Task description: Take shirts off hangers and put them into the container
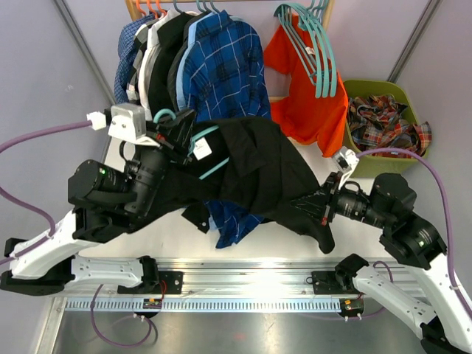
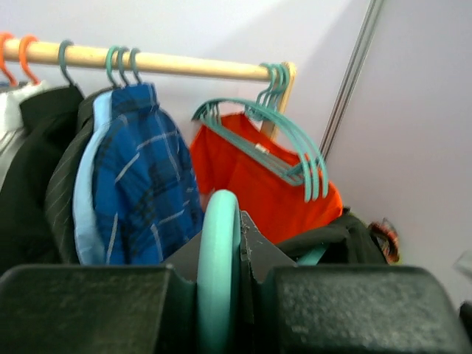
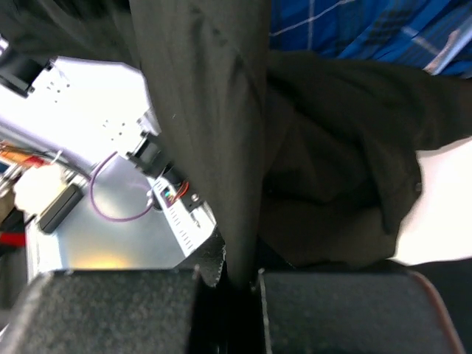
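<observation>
- Two grips share one garment, and that is where trouble would start. The right gripper (image 3: 237,284) has only a thin fold of the black shirt (image 1: 258,162), so a hard pull could slip the cloth out.
- Equally, the pull could drag the teal hanger (image 2: 219,221) along with the shirt instead of baring it, should the collar catch on a hanger shoulder.
- Left gripper (image 2: 219,287): clenched on the hanger's hook, which stands upright between its fingers.
- Right gripper: clenched too, on that fold of black cloth and nothing else.
- Outward, the black shirt is stretched across the middle of the overhead frame. It lies over the tail of the blue check shirt (image 1: 221,66) hanging from the rail (image 2: 184,65), and could tug it along.
- Farther out, the container (image 1: 375,84) sits at upper right with plaid cloth already in it. It is well apart from the black shirt, and an orange shirt (image 1: 302,99) hangs between, which a careless carry could brush.
</observation>
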Controlling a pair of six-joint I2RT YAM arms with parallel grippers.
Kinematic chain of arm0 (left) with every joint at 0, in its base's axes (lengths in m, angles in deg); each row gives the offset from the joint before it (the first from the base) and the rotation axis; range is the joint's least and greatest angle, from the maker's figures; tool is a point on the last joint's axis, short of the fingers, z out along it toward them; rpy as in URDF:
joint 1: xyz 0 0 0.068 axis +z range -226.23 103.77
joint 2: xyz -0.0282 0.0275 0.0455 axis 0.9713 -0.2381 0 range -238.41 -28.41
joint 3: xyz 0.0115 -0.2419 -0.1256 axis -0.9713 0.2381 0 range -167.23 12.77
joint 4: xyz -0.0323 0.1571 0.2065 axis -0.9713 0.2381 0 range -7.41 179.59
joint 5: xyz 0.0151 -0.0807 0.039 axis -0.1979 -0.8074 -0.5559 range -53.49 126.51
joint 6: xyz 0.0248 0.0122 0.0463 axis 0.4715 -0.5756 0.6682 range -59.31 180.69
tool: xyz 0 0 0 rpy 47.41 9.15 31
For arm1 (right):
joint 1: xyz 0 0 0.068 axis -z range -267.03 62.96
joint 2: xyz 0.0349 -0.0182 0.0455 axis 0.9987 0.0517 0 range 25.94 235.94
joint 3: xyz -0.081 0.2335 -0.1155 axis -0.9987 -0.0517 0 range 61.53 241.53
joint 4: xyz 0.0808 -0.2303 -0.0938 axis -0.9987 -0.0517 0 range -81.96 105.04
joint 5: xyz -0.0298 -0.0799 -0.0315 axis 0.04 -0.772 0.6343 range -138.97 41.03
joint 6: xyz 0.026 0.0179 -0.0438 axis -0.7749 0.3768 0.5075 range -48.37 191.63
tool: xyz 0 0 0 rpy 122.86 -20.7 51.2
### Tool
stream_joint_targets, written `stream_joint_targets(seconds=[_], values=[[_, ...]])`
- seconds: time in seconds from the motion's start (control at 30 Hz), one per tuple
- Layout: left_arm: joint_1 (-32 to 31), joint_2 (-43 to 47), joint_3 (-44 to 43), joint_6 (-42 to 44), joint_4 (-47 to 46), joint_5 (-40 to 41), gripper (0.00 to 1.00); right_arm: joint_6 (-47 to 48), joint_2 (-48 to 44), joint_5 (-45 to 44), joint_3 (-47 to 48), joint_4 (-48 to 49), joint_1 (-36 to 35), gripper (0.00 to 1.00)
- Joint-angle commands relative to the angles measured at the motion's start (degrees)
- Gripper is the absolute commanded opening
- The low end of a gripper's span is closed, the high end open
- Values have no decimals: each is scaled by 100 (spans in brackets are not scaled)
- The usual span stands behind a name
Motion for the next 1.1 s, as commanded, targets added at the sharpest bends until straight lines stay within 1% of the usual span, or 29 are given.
stream_joint_targets(seconds=[0.0, 0.03, 0.07, 0.1, 0.13, 0.17, 0.2, 0.23, 0.27, 0.33, 0.37, 0.4, 0.43, 0.5, 0.53, 0.63, 0.67, 0.8, 0.93, 1.0, 1.07], values=[[52, 464, 607, -474, 621, 378, 0, 127, -232, -545, 247, -170, -32, 0], [43, 709, 802, -877, 772, 125, 0, 145, -284, -834, 326, -196, -32, 0], [43, 816, 960, -1020, 931, 9, 0, 171, -320, -984, 370, -231, -32, 0], [35, 895, 1075, -1317, 1419, -122, 0, 223, -346, -1177, 431, -319, -41, 0], [43, 1061, 1207, -1660, 1677, -428, 0, 233, -372, -1405, 501, -363, -32, 0], [43, 1106, 1260, -1811, 1905, -605, 0, 250, -460, -1999, 633, -407, -32, 0], [43, 1150, 1296, -1978, 2421, -886, 0, 233, -521, -2345, 686, -408, -41, 0], [43, 1212, 1383, -2215, 2644, -1080, 0, 233, -600, -2714, 713, -364, -32, 0], [43, 1352, 1453, -2304, 2785, -1256, 0, 189, -784, -3544, 722, -311, -32, 0], [35, 1545, 1611, -2584, 2989, -1668, 0, 145, -952, -4331, 696, -136, -32, 0], [43, 1807, 1778, -2656, 3006, -1792, 0, 162, -1048, -4996, 661, -100, -32, 0], [35, 1932, 1849, -2717, 3024, -1881, 0, 171, -1075, -5324, 652, -100, -41, 0], [43, 2081, 1893, -2866, 3050, -1890, 0, 128, -1076, -6102, 652, -143, -32, 0], [43, 2494, 2007, -2990, 3120, -1882, 0, 118, -1076, -6792, 591, -214, -32, 0], [43, 2626, 2043, -3025, 3138, -1864, 0, 101, -1076, -7431, 529, -266, -32, 0], [43, 3013, 2069, -3096, 3340, -1724, 0, -84, -1181, -8268, 362, -320, -41, 0], [43, 3075, 2043, -3105, 3514, -1680, 0, -110, -1233, -8394, 318, -294, -32, 0], [43, 3076, 1973, -3245, 3999, -1609, 0, 205, -1471, -8772, 133, 338, -41, 0], [43, 2961, 1955, -3315, 4254, -1794, 0, 496, -1462, -9115, 334, 541, -41, 0], [43, 3005, 1990, -3324, 4211, -1785, 0, 654, -1419, -8880, 370, 664, -32, 0], [43, 3110, 2078, -3316, 4036, -1732, 0, 524, -1252, -8240, 423, 507, -32, 0]])
